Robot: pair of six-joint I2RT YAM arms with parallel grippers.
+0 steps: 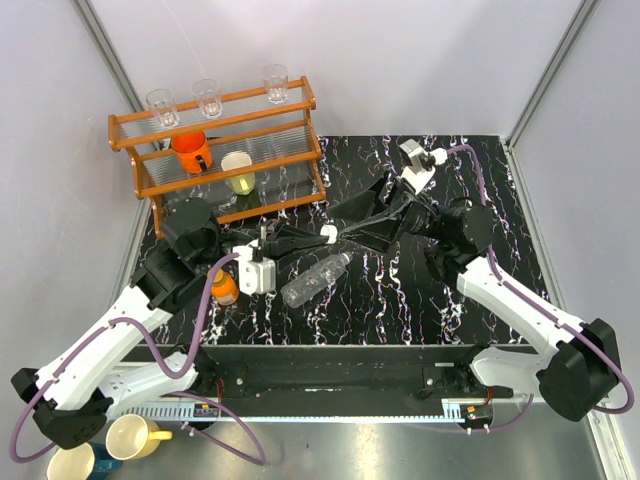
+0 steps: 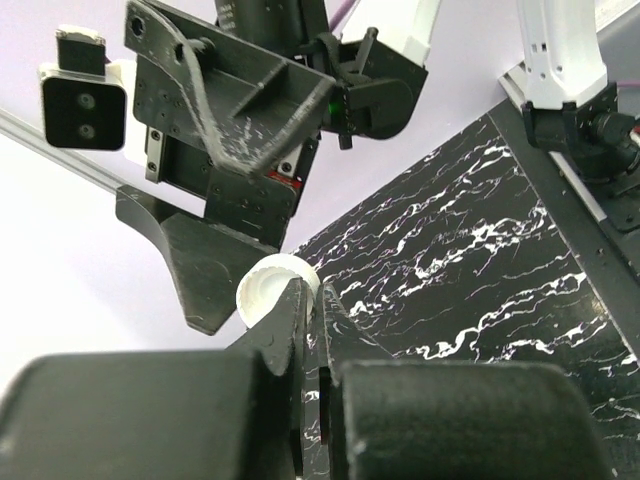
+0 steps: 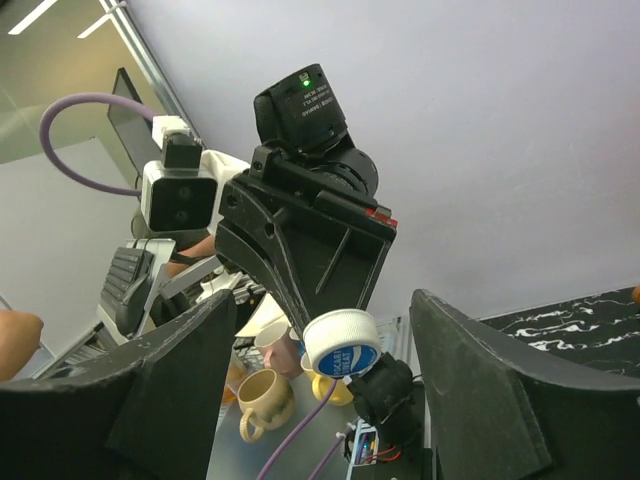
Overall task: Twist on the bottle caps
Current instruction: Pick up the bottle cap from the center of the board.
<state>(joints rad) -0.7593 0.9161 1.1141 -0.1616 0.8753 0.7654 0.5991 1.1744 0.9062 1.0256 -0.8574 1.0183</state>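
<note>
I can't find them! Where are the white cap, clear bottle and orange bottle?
white cap (image 3: 336, 331), right wrist view, ridged side
clear bottle (image 1: 315, 280), top external view, its middle
orange bottle (image 1: 225, 290), top external view, its body

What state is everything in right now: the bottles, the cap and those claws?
white bottle cap: gripped, off its bottle
left fingers: shut on the cap
right fingers: open, flanking the cap
clear water bottle: lying on its side
orange bottle: standing upright
drinking glasses: upright
</note>
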